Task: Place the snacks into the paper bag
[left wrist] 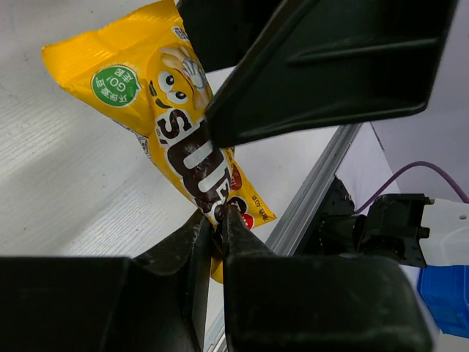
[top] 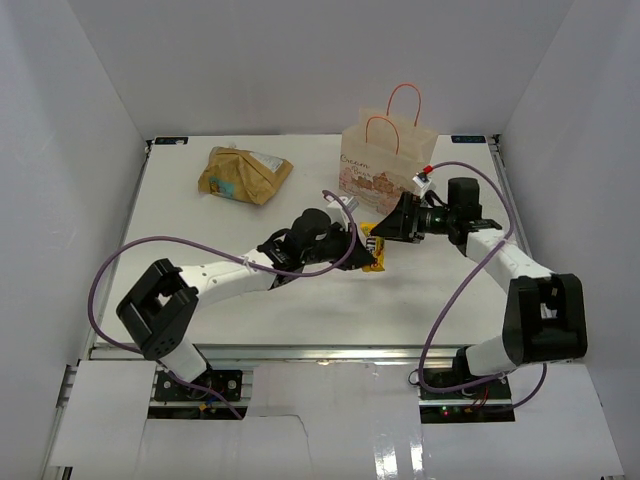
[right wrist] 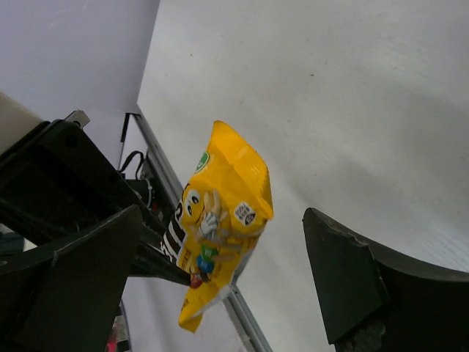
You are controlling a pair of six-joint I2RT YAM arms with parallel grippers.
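My left gripper [top: 358,247] is shut on the lower end of a yellow snack bar [left wrist: 168,110] and holds it up above the table [top: 240,310]. My right gripper [top: 392,226] is open, and the bar [right wrist: 220,213] hangs between its two fingers [right wrist: 344,279] without touching them. The bar is just in front of the paper bag [top: 388,160], which stands upright at the back right with its orange handles up. The big tan-gold bag [top: 243,175] lies at the back left. No other small packets are in view.
White walls enclose the table on three sides. A metal rail [left wrist: 315,183] runs along the table's edge. Purple cables [top: 470,280] loop from both arms over the near part of the table.
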